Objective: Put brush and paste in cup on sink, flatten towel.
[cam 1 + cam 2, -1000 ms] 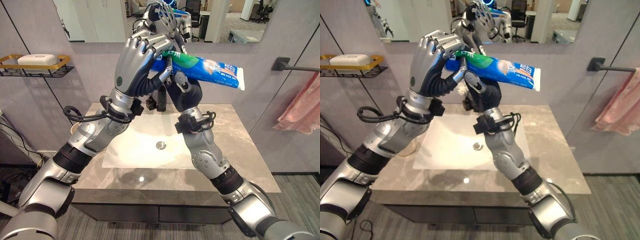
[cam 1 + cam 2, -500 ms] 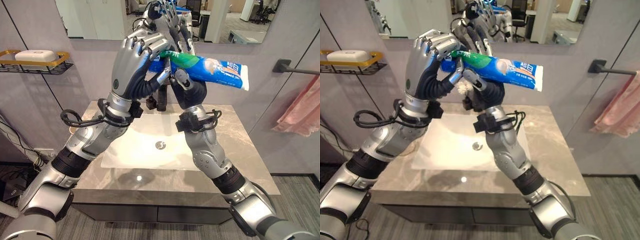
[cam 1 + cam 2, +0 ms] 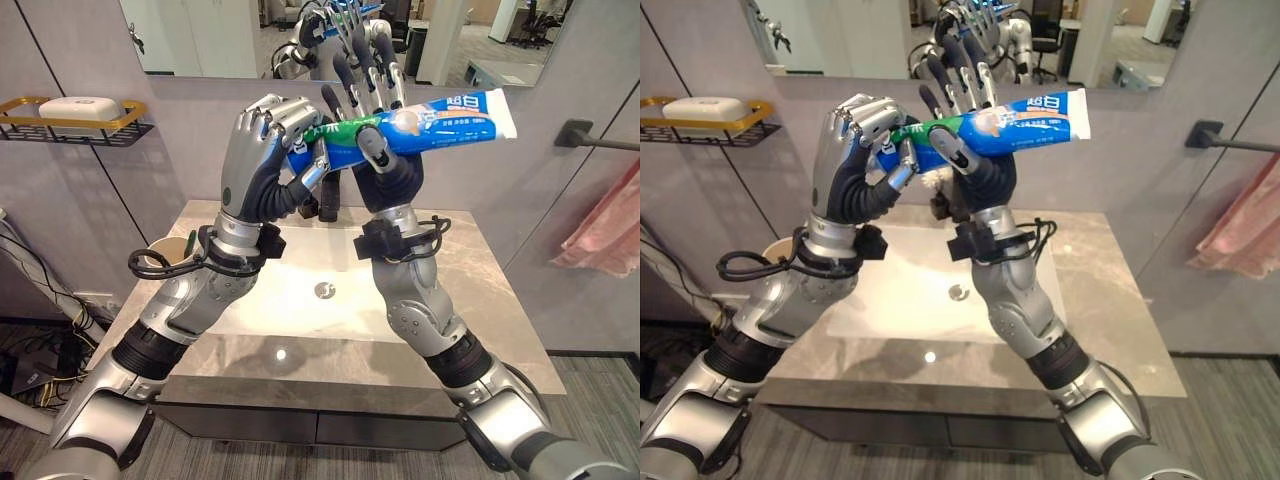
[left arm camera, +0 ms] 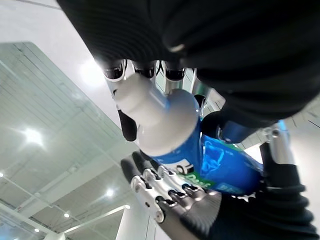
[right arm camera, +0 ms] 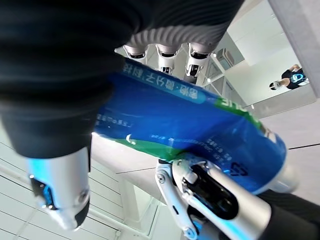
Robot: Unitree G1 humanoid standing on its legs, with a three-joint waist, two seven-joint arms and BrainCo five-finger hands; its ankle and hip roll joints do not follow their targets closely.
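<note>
A blue, green and white toothpaste tube (image 3: 440, 115) is held high over the sink, in front of the mirror. My left hand (image 3: 262, 150) is curled round its cap end (image 4: 155, 120). My right hand (image 3: 388, 178) stands just to the right of my left. Its fingers (image 3: 352, 85) are straight up behind the tube and its thumb lies across the tube's front (image 5: 165, 115). The tube's flat tail points up to the right. A beige cup (image 3: 165, 252) with a green handle in it stands on the counter left of the basin. A pink towel (image 3: 608, 212) hangs at the far right.
The white basin (image 3: 290, 295) sits in a grey stone counter (image 3: 480, 300), with a black faucet (image 3: 328, 200) behind my hands. A gold wall shelf (image 3: 75, 118) with a soap bar is at the left. A dark towel bar (image 3: 590, 140) is at the right.
Both hands tilted the tube, whose tail swung up from drooping to pointing up and right. My right hand's fingers stayed straight behind it. My left arm shifted, bringing more of the cup into view.
</note>
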